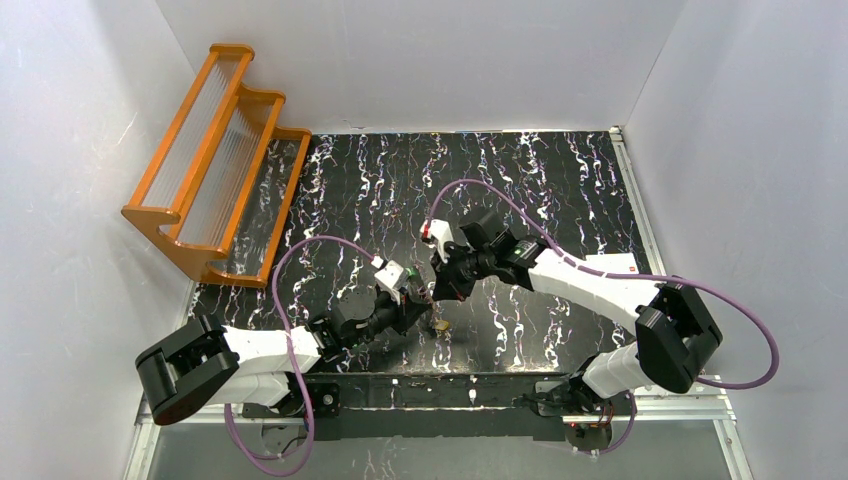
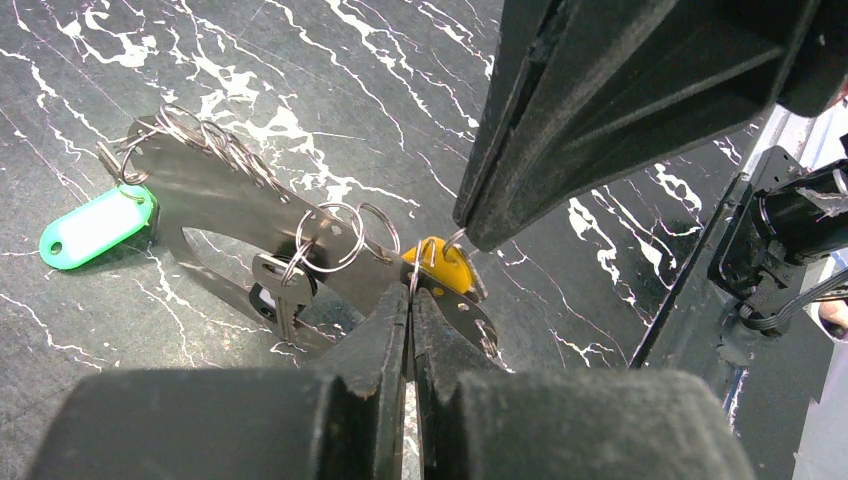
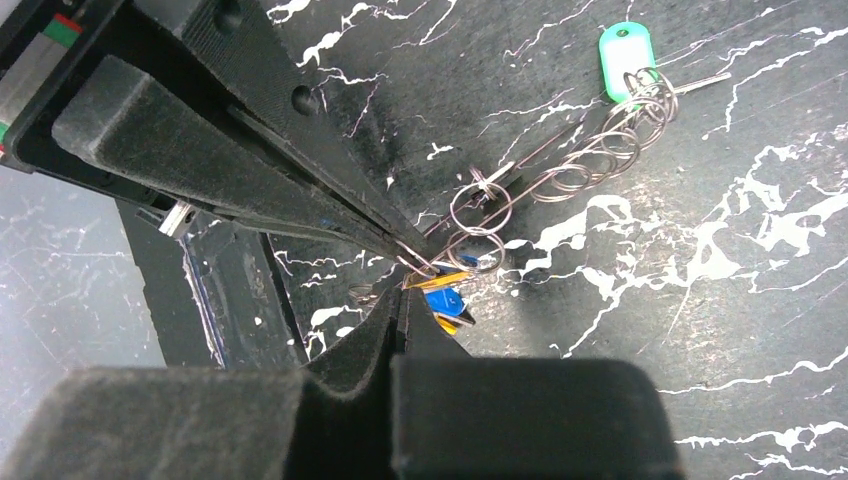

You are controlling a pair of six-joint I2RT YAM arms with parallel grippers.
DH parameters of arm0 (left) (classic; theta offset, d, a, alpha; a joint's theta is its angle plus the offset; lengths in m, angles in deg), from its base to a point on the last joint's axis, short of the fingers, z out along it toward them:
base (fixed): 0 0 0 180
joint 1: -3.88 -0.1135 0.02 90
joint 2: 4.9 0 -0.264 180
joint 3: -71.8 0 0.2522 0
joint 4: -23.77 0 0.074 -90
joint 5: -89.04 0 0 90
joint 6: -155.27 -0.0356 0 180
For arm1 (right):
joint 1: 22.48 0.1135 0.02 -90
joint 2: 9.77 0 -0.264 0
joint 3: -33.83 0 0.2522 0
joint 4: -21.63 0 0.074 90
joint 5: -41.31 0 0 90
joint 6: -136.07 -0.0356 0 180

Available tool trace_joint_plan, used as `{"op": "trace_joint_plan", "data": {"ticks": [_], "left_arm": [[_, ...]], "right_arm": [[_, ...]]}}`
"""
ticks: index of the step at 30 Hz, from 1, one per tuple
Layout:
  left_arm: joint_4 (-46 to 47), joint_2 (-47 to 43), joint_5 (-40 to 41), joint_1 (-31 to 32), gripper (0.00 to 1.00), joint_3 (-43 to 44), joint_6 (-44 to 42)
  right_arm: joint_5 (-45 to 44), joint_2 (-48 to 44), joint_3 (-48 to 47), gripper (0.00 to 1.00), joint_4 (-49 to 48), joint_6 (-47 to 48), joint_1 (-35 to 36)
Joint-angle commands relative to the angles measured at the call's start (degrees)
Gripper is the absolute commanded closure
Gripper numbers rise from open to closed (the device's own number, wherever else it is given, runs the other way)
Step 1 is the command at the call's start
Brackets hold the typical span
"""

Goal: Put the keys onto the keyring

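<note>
Nearest, the left hand [image 2: 411,300], pressed together, pinches the near-right end of the grey flat metal keyring [image 2: 215,195], which stretches far-left. Just beyond, the right hand [image 2: 468,238], also pressed together, nips the wire loop of the small yellow-headed key [image 2: 443,270].

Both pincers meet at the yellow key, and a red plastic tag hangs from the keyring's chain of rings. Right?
No: the tag is green, not red; the left wrist view shows it. The left pincer and right pincer do meet at the yellow key, and the tag hangs from the keyring's chain of rings.
</note>
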Motion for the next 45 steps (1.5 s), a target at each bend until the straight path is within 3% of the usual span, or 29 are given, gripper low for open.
{"op": "trace_joint_plan", "data": {"ticks": [1, 20, 45], "left_arm": [[0.60, -0.40, -0.12, -0.09, 1.00, 1.74, -0.40], [0.60, -0.49, -0.55, -0.11, 1.00, 2.09, -0.40], [0.60, -0.75, -0.58, -0.14, 1.00, 1.83, -0.36]], "right_arm": [[-0.08, 0.24, -2.75, 0.99, 0.28, 2.51, 1.27], [-2.04, 0.62, -5.08, 0.99, 0.31, 3.17, 3.11], [-13.24, 1.09, -2.79, 0.99, -0.18, 0.73, 3.20]]}}
